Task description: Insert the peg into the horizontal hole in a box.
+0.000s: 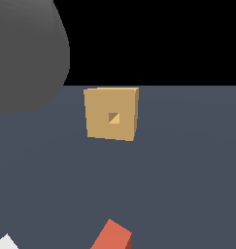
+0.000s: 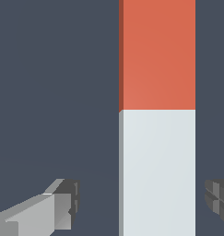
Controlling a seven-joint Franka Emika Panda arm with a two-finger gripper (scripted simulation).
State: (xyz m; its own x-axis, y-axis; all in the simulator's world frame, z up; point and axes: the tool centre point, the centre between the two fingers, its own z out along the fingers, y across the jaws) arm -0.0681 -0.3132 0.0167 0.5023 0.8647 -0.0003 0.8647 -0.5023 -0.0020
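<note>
The box (image 1: 111,113) is a tan square block standing on the dark floor, its face with the small square hole (image 1: 113,117) turned toward the exterior view. The peg's orange-red end (image 1: 112,237) lies on the floor at that view's bottom edge, well apart from the box. In the wrist view the peg is a long bar, its orange-red half (image 2: 157,55) joined to a white half (image 2: 157,173). My gripper (image 2: 141,201) is open, with one finger (image 2: 62,205) on each side of the white half, neither touching it. The box is out of the wrist view.
A large dark grey part of the arm (image 1: 27,53) fills the exterior view's upper left. A small white corner (image 1: 7,242) shows at that view's bottom left. The dark blue-grey floor (image 1: 187,170) lies between peg and box.
</note>
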